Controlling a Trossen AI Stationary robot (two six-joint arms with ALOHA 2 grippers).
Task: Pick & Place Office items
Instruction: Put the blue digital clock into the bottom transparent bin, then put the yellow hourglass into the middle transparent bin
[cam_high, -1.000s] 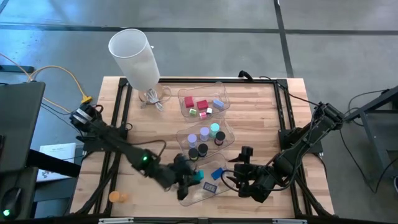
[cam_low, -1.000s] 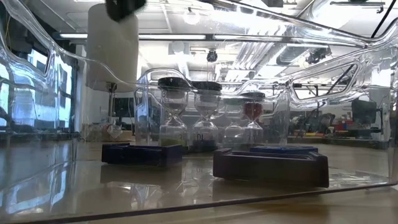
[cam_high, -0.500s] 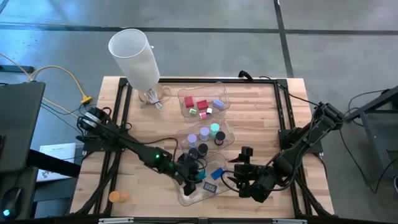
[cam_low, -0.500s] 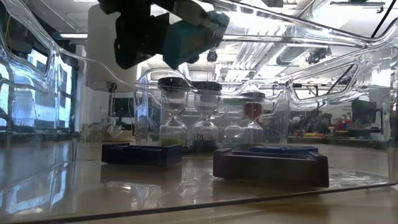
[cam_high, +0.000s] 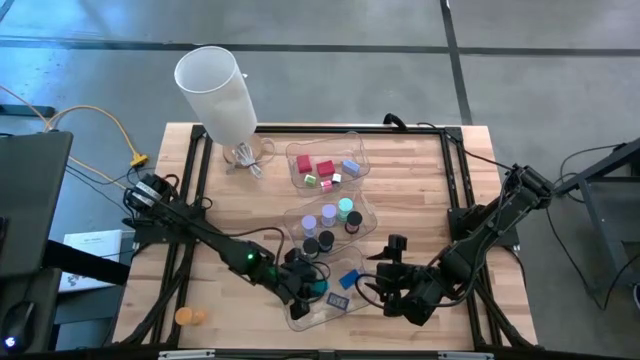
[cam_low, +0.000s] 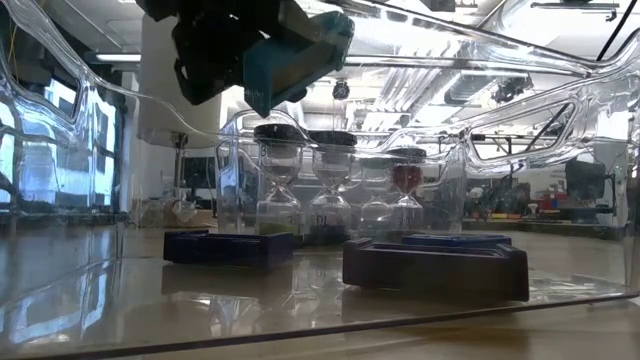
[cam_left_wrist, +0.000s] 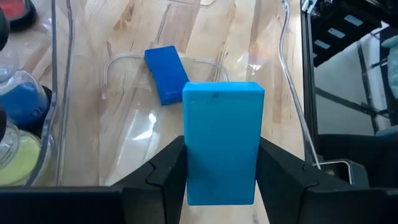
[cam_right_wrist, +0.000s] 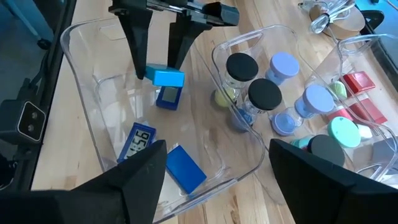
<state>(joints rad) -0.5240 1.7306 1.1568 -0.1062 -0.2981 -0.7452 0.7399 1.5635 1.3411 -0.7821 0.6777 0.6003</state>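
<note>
Teal rectangle (cam_left_wrist: 222, 142), pinched in the left claw (cam_left_wrist: 221, 163), hangs over the nearest clear tray (cam_right_wrist: 84, 81), best lowered flat beside the blue rectangle (cam_left_wrist: 166, 74) before release; the right claw (cam_right_wrist: 211, 180) gapes beside that tray.

On the pale, wood-grained table (cam_high: 230, 215) stand three clear trays. The far tray (cam_high: 296, 160) holds red blocks (cam_high: 324, 168), a pink block (cam_high: 326, 184) and a light blue block (cam_high: 350, 167). In the middle tray (cam_right_wrist: 219, 59) are jars with black lids (cam_right_wrist: 241, 65), lilac lids (cam_right_wrist: 284, 64) and a teal lid (cam_right_wrist: 344, 132). The near tray (cam_right_wrist: 84, 43) holds a blue flat piece (cam_right_wrist: 185, 168) and a dark piece with a pale face (cam_right_wrist: 140, 142). The black left gripper (cam_left_wrist: 221, 171) clamps a bright teal-blue rectangle (cam_left_wrist: 222, 140). A white cylinder (cam_high: 214, 88) stands far left, and an orange piece (cam_high: 187, 316) lies near left.
</note>
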